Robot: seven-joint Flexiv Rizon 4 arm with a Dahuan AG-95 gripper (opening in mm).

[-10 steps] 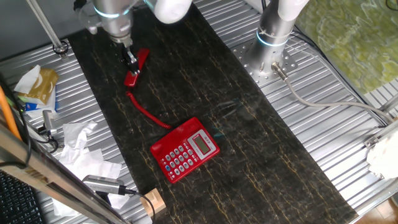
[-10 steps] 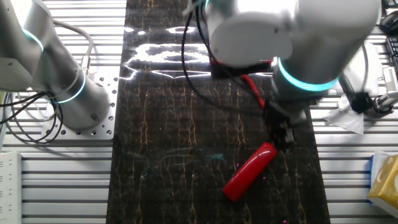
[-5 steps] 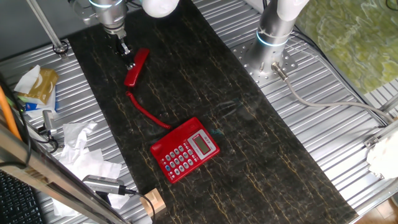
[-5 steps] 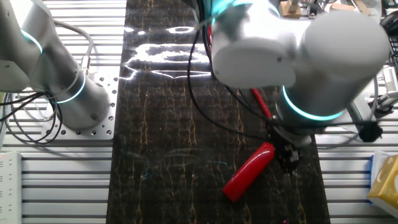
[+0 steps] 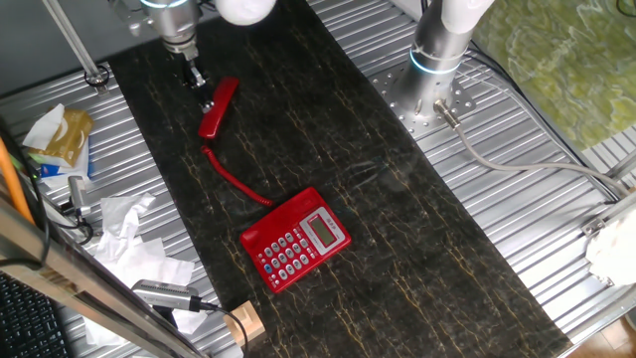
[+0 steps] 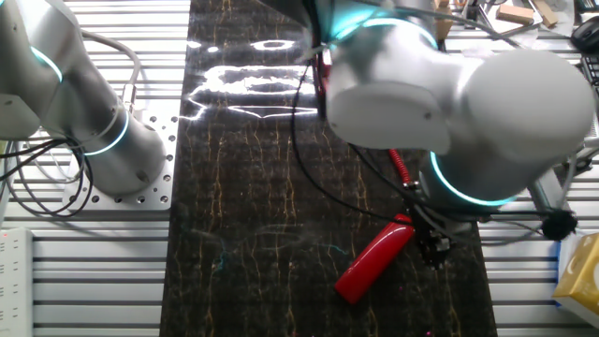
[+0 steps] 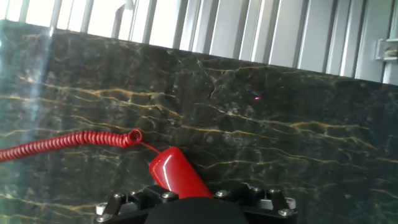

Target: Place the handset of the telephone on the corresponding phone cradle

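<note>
The handset is lying flat on the dark marbled mat near its far end, its long axis running diagonally, one rounded end pointing toward the mat's far edge and the other toward the telephone. The telephone is sitting well apart from it, further down the mat, keypad and pale display facing up, with the phone cradle along its edge lying open and unfilled. A coiled red cord is trailing from the handset's lower end across the mat to the base. The gripper is hanging just beside the handset's upper end, at its side rather than around it; in the other fixed view the gripper is showing close against the end of the handset. The fingers are parted, holding nothing. In the hand view, the handset's rounded tip is showing just above the gripper mount, the cord stretching leftward.
</note>
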